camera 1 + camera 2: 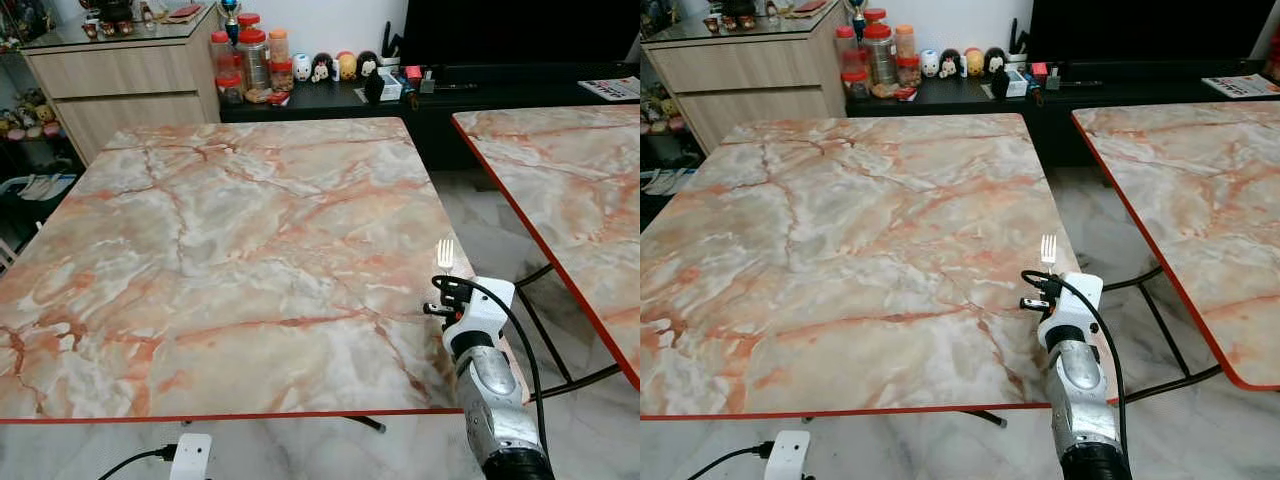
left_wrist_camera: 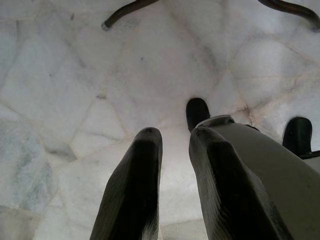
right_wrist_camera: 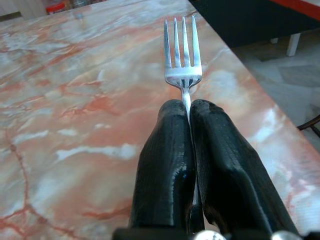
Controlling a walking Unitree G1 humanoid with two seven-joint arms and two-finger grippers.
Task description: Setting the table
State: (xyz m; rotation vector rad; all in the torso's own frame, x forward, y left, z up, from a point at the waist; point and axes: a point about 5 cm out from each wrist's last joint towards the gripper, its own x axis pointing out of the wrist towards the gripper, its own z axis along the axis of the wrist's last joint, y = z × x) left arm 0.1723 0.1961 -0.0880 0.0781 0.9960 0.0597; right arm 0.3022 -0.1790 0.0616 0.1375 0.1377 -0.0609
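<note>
Between the two black fingers of the right gripper point(image 3: 191, 107), pressed together from both sides, a silver fork point(image 3: 183, 55) is pinched by its thin neck, its four tines sticking out past the fingertips. Seen from the head, the fork lies nearly level with tines pointing forward, over the right edge of the near table point(image 1: 200, 260), not far from that table's front right corner. Whether the fork touches the tabletop cannot be told; it looks held just above it. The right arm point(image 1: 495, 400), silver with a white wrist and a black cable looped along it, reaches up from beside that front right corner.

The left gripper point(image 2: 175, 145) hangs low over the pale marble floor point(image 2: 75, 100), its jaws a little spread with a narrow gap between them and nothing held. Dark curved table legs point(image 2: 127, 10) show on the floor beyond it.

The near table has a marbled orange-and-grey top with a red rim. A second table point(image 1: 560, 170) with the same top stands to the right, a strip of floor between them. Beyond the far edge, a low black cabinet carries jars with red lids point(image 1: 250, 60) and small figurines point(image 1: 330, 66); a wooden sideboard point(image 1: 120, 85) stands at the far left.
</note>
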